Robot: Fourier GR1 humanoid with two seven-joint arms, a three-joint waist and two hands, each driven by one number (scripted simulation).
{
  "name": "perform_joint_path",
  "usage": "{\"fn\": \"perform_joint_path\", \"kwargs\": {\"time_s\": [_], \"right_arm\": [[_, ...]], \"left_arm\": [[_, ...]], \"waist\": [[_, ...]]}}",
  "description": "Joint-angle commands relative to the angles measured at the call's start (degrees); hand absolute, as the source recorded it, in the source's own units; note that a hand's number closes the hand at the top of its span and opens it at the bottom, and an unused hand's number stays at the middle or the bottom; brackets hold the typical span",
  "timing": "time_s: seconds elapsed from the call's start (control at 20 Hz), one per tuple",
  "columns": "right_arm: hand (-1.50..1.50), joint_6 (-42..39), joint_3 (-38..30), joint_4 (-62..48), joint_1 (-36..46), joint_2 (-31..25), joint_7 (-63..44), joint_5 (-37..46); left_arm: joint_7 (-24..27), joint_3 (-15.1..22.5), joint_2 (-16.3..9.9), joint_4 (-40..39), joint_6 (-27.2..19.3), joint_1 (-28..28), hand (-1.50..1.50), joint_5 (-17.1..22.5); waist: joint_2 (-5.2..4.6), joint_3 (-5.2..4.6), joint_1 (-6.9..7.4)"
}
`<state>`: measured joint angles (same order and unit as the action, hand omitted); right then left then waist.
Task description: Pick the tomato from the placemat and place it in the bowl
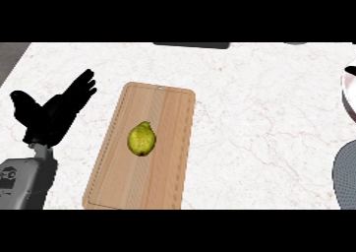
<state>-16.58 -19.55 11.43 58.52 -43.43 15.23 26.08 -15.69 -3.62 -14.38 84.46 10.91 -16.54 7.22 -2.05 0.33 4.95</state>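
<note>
No tomato shows in the head view. A grey placemat (349, 173) is cut off by the right edge, and only its bare left part is visible. Above it, also cut off, sits a pale bowl (348, 96) with a dark red rim. A small black part of my right hand (354, 71) pokes in at the right edge just over the bowl's upper rim; the rest is out of view. My left hand (56, 112) rests open at the left, fingers up and spread, holding nothing.
A long wooden cutting board (170, 113) lies in the middle of the white marble counter, with a yellow-green pear (141, 139) on it. A dark flat object (192, 45) sits at the far edge. The counter's left edge (7, 61) runs along the upper left.
</note>
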Motion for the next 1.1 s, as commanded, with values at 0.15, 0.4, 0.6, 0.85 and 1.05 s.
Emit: {"fn": "perform_joint_path", "kwargs": {"time_s": [0.15, 0.4, 0.6, 0.85, 1.05], "right_arm": [[-1.5, 5.0, -3.2, -1.0, 1.4, 1.0, 3.4, -2.2], [-1.5, 10.4, -5.7, -1.6, 0.4, -1.1, 5.1, -3.6], [-1.5, 9.7, -8.3, -1.8, -0.4, -8.3, 5.8, -5.4], [-1.5, 6.0, -10.4, -2.6, -4.1, -13.9, 10.0, -7.0], [-1.5, 1.7, -10.2, -1.3, -9.8, -16.7, 20.4, -6.8]], "left_arm": [[0.5, -1.2, -1.5, -1.2, 1.3, -0.5, 0.0, 0.4], [0.6, -0.8, 0.0, -0.7, 0.7, 0.4, 0.0, 0.6], [1.1, 0.3, 0.6, 0.6, -0.4, 2.3, 0.0, -1.1], [-0.4, -1.4, -0.3, -1.0, -0.4, -0.2, 0.0, 0.0], [-0.4, -1.6, 0.6, 1.0, -1.3, 2.0, 0.0, 0.3]], "waist": [[-0.04, -0.02, -0.13], [-0.2, 0.01, 0.06], [0.07, 0.05, -0.44], [0.02, 0.12, -2.12], [0.49, 0.19, -2.66]]}}
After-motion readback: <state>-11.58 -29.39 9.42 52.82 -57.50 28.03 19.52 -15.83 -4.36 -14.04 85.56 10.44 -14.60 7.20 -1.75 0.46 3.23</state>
